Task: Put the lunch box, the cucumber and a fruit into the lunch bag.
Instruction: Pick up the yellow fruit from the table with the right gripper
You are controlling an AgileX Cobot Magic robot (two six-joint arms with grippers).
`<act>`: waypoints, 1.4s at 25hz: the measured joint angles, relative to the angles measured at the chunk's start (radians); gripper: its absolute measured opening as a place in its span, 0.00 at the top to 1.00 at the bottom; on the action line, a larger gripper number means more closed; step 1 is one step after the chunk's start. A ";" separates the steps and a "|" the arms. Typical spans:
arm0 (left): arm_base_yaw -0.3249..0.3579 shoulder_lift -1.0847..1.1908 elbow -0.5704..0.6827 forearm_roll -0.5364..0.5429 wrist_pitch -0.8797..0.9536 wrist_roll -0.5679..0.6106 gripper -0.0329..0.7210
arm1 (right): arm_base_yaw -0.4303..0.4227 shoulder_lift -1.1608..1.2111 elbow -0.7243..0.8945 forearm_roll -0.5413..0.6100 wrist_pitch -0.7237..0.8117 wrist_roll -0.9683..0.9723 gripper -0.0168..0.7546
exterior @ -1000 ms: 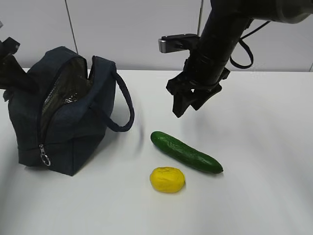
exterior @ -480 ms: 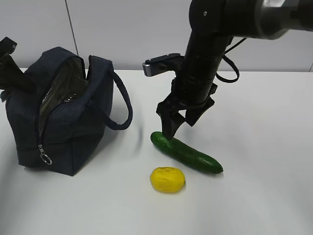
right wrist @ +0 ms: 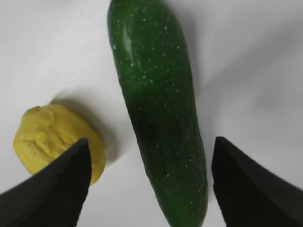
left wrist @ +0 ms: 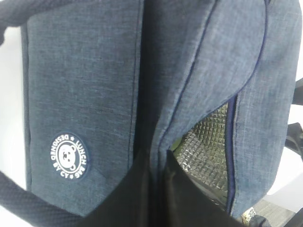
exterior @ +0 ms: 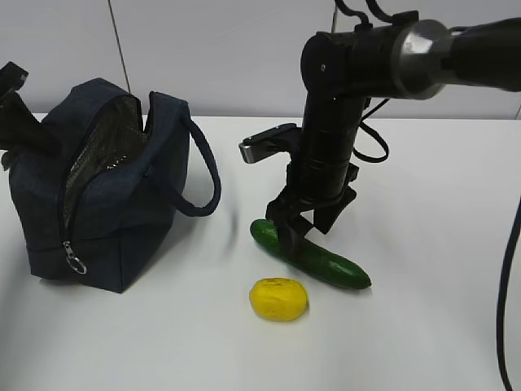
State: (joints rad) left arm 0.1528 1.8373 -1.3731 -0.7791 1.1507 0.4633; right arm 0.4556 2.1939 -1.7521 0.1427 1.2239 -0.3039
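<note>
Right gripper (exterior: 298, 234) down over the cucumber (exterior: 313, 255), jaws spread wide, one finger either side of it, not yet closed. Cucumber lies flat on the white table (exterior: 431, 244); the yellow fruit (exterior: 278, 299) sits just beside it, nearer the camera. Bag (exterior: 106, 195) stands at left, top unzipped, foil lining showing. Left gripper (left wrist: 158, 189) pinches the bag's fabric near the opening, jaws pressed together. Lunch box not in sight.
</note>
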 joint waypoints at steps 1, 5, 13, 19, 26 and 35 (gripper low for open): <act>0.000 0.000 0.000 0.000 0.000 0.000 0.96 | 0.000 0.009 0.000 0.000 -0.002 0.000 0.21; 0.000 0.000 0.000 0.000 0.000 0.000 0.96 | 0.000 0.028 0.000 -0.002 -0.002 0.000 0.21; 0.000 0.000 0.000 0.000 0.002 0.000 0.96 | 0.000 0.075 0.000 -0.005 -0.004 -0.002 0.21; 0.000 0.000 0.000 0.000 0.002 0.000 0.96 | 0.000 0.093 0.000 -0.007 -0.005 -0.003 0.21; 0.000 0.000 0.000 0.000 0.002 0.000 0.96 | 0.000 0.093 0.000 -0.007 -0.005 -0.003 0.34; 0.000 0.000 0.000 0.000 0.004 0.000 0.96 | 0.000 0.093 -0.010 -0.039 -0.005 -0.005 0.48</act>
State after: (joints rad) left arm 0.1528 1.8373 -1.3731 -0.7791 1.1548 0.4633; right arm 0.4556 2.2871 -1.7624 0.1034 1.2184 -0.3085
